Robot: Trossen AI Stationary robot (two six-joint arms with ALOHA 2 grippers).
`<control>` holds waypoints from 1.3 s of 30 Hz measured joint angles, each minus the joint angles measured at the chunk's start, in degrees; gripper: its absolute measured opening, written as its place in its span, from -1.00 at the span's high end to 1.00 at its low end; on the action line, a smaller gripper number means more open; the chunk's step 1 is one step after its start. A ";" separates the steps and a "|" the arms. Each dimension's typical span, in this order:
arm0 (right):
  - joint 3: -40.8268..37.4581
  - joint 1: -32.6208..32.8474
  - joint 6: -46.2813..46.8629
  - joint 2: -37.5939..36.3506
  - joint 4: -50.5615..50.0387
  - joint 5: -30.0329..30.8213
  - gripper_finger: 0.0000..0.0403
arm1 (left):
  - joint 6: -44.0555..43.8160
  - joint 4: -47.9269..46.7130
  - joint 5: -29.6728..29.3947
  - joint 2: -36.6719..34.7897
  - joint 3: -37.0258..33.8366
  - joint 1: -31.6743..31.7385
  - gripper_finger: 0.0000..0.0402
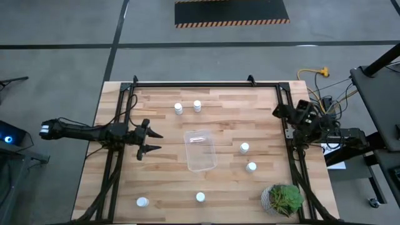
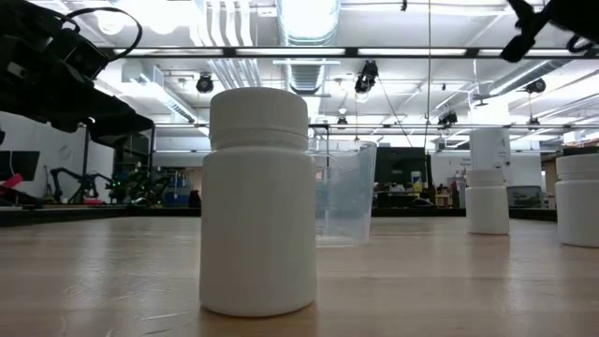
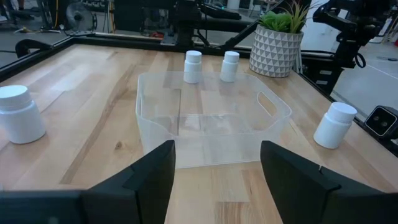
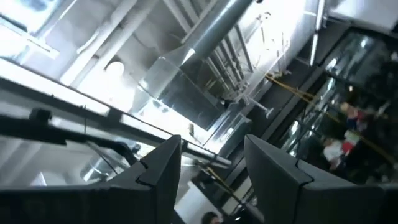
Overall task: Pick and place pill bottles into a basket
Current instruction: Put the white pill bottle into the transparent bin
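plant [image 1: 282, 199] | front-right corner, near two pill bottles [image 1: 247, 157] | basket [image 1: 200, 150] centre

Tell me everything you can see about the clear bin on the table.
The bin is a clear, see-through plastic rectangle with rounded corners, a thin rim and a cut-out handle in an end wall. It stands upright and open-topped near the middle of the wooden table, slightly skewed to its edges. No bottle is inside; a small label or mark shows at one end. Nothing touches it but the table. The open left gripper faces it, apart from it.
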 joint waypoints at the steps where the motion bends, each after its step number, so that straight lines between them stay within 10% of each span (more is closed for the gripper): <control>1: 1.08 0.00 -1.74 0.63 -0.30 -0.61 0.17 | -0.01 0.00 0.00 -0.02 0.02 0.00 -0.09; 10: 23.08 -0.02 -14.84 9.70 -37.28 -14.22 0.17 | -0.01 0.01 0.00 -0.04 0.00 0.01 -0.09; 19: 48.04 -0.02 -26.24 23.26 -80.74 -14.87 0.17 | -0.01 0.01 0.00 -0.07 0.02 0.01 -0.09; 39: 70.67 0.09 -46.99 53.42 -114.31 -16.65 0.17 | 0.00 0.01 -0.01 -0.08 0.02 0.00 -0.09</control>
